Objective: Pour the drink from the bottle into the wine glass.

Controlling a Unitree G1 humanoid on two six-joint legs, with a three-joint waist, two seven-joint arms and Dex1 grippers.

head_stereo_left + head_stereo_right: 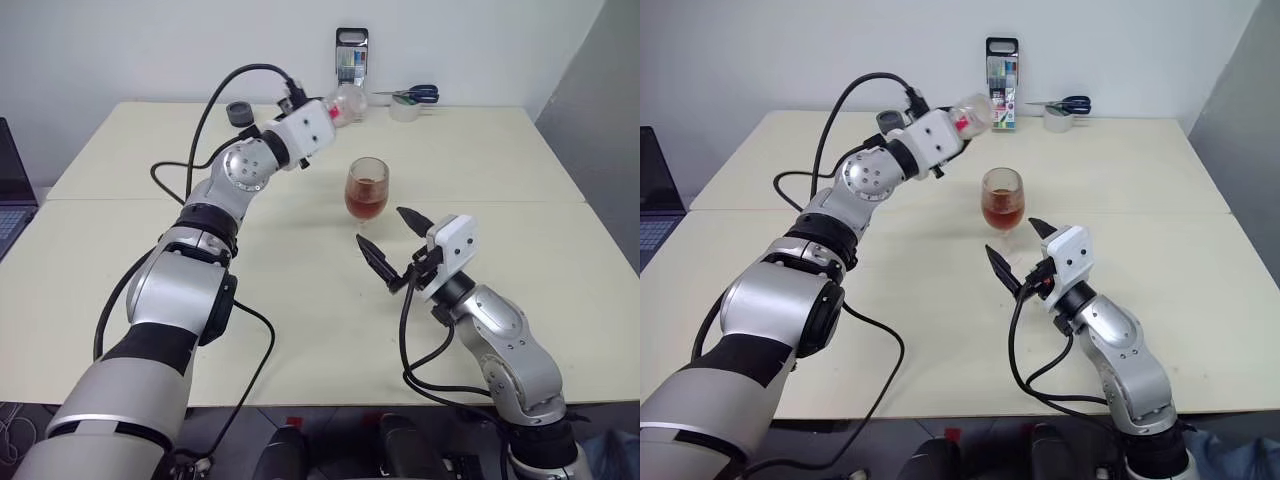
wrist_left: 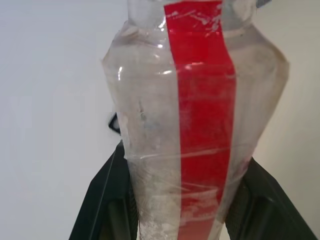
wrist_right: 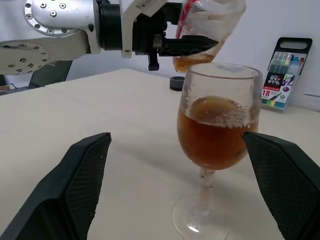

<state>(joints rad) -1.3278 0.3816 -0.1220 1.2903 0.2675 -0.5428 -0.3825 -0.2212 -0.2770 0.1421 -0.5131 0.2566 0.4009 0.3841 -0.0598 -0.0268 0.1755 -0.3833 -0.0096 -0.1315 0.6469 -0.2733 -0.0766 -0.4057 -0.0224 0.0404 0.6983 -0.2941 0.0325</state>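
Look first: wine glass point(image 1: 367, 185) standing upright in the middle of the table point(image 1: 120, 260), about half full of the brown drink point(image 1: 366, 203)

Hold the bottle point(image 1: 347, 102) tight in the left gripper point(image 1: 325, 115), squeezed shut around its body, up in the air behind the glass and a bit to the left, lying almost on its side. Mind the little bit of drink left inside, seen in the right wrist view.

Looks like most of the pouring is done. For the last drops, bring the bottle's mouth right over the bowl before tipping any more, to stop drips on the table. Tip slowly. Take care not to knock the thin rim with the bottle.

Leave the right gripper point(image 1: 385, 232) wide open, low and near the glass, one finger on each side, not touching. No bumping the stem, please: tall, thin and easy to tip.

To finish, turn the bottle upright and put it down well away from the glass, and away from the marker pack point(image 1: 351, 55) at the back
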